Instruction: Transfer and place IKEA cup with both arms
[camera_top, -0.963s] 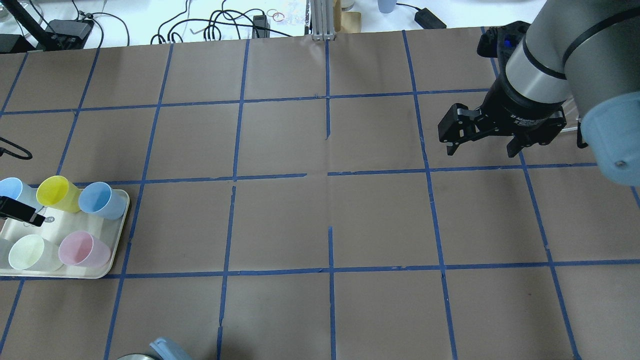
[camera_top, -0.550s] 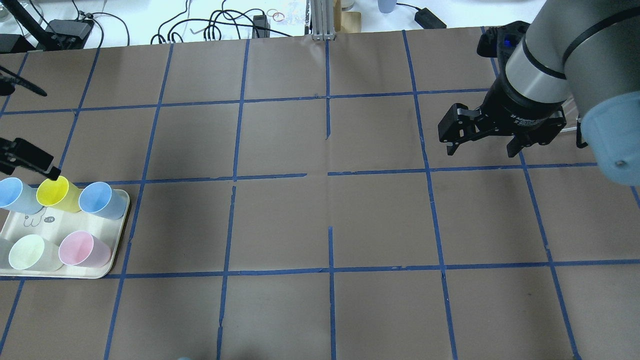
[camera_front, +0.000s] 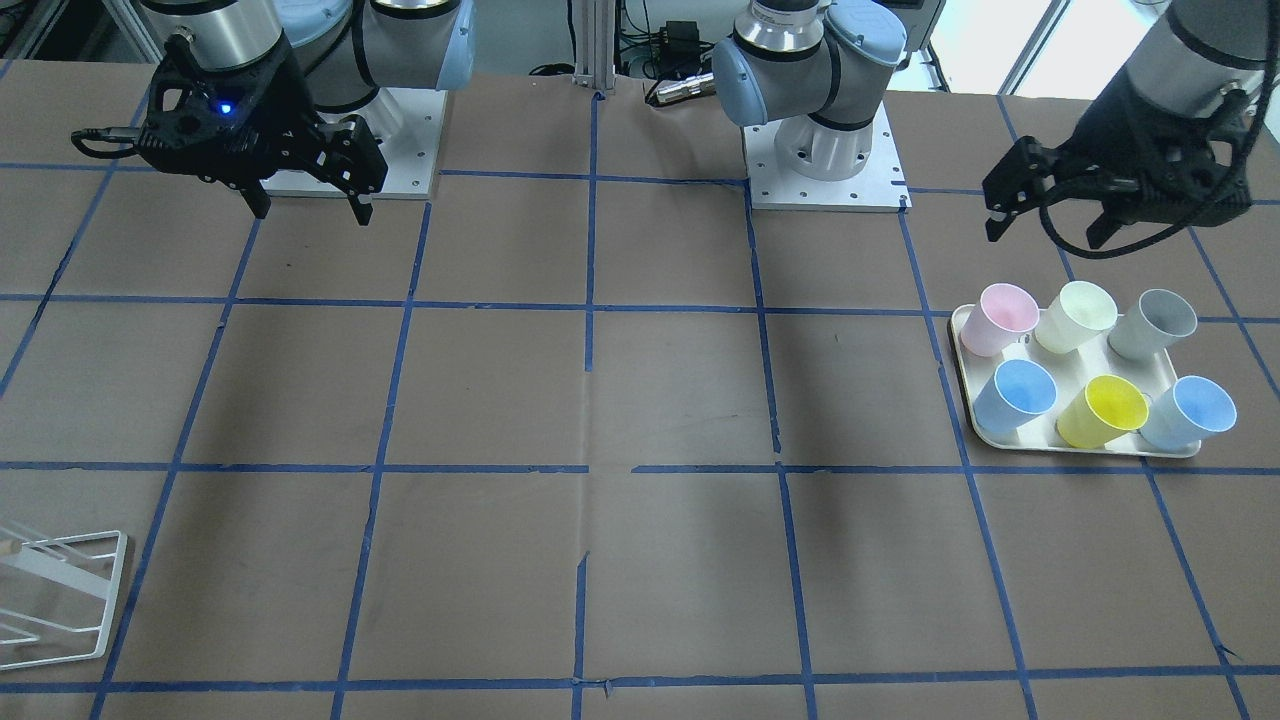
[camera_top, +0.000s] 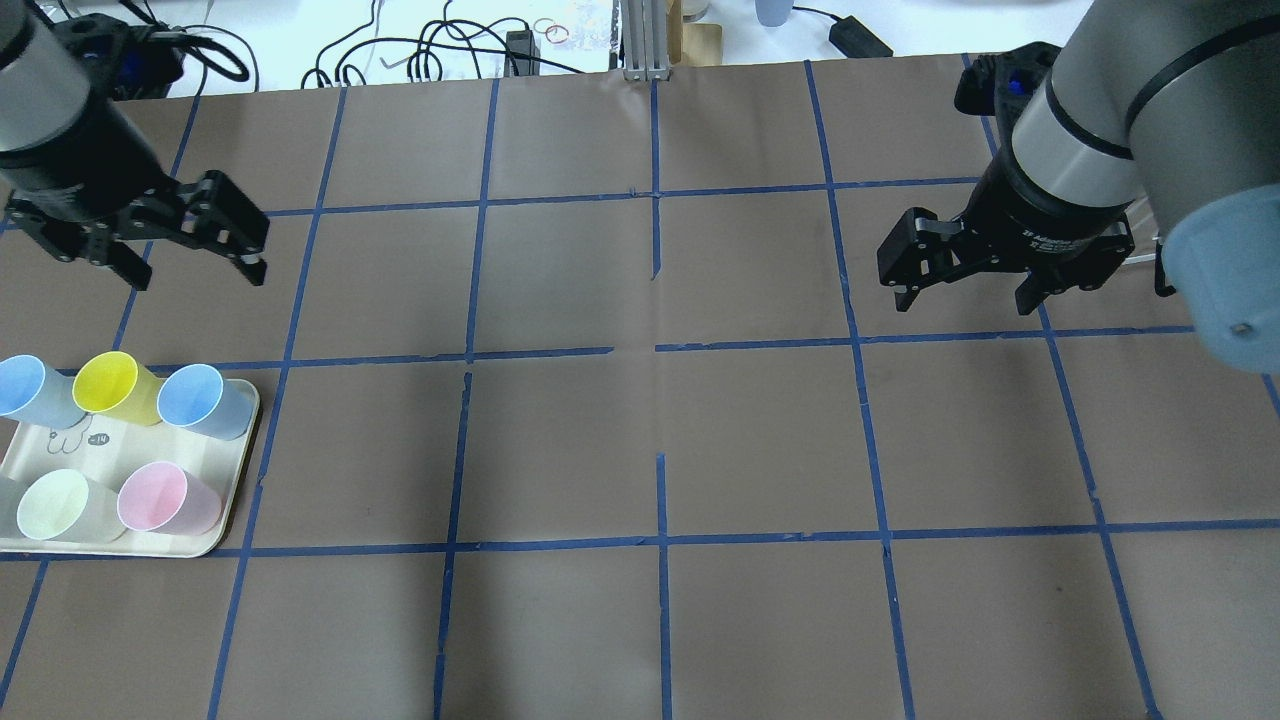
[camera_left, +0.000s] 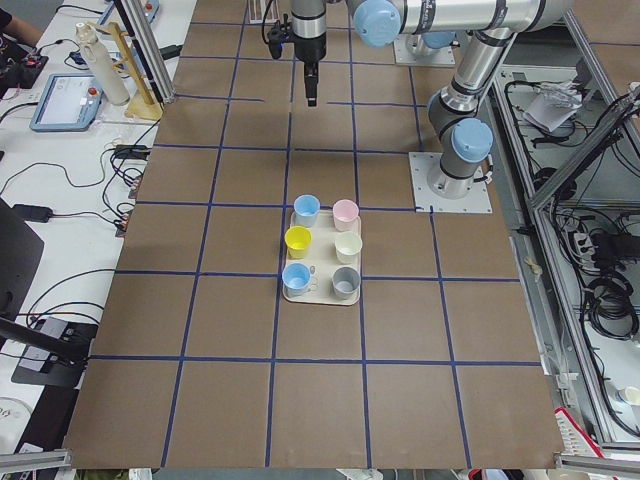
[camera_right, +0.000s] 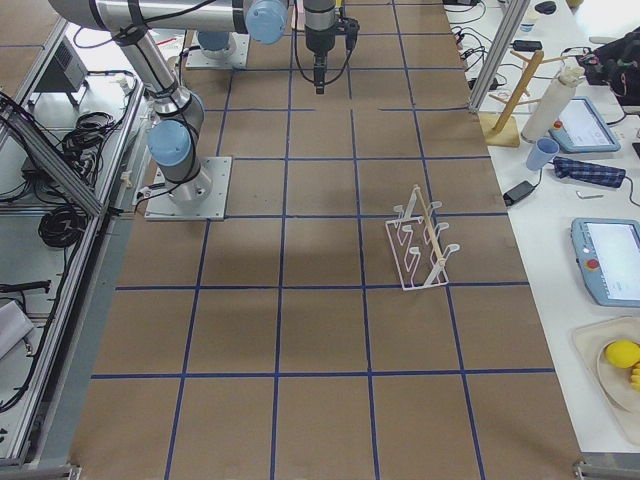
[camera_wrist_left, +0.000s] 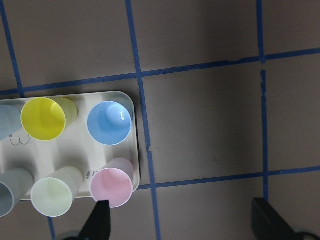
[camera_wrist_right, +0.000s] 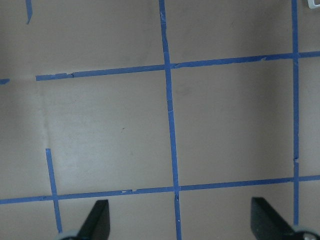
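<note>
The IKEA cup (camera_top: 50, 505), pale cream, stands upright in the near row of a cream tray (camera_top: 236, 470) at the table's left; it also shows in the front view (camera_front: 1076, 315) and the left wrist view (camera_wrist_left: 52, 196). My left gripper (camera_top: 198, 280) is open and empty, hovering beyond the tray's far edge, apart from all cups; it also shows in the front view (camera_front: 1043, 237). My right gripper (camera_top: 962, 302) is open and empty, hovering over bare table at the far right, also seen in the front view (camera_front: 313, 212).
On the tray with it stand a pink cup (camera_top: 160, 497), a yellow cup (camera_top: 105, 382), two blue cups (camera_top: 195, 395), and a grey cup (camera_front: 1160, 320). A white wire rack (camera_front: 60, 590) stands at the table's far side on the right arm's end.
My left gripper has risen off the tray and moved away from the robot and to the right, now fully in the overhead view. The right arm and cups have not moved.
</note>
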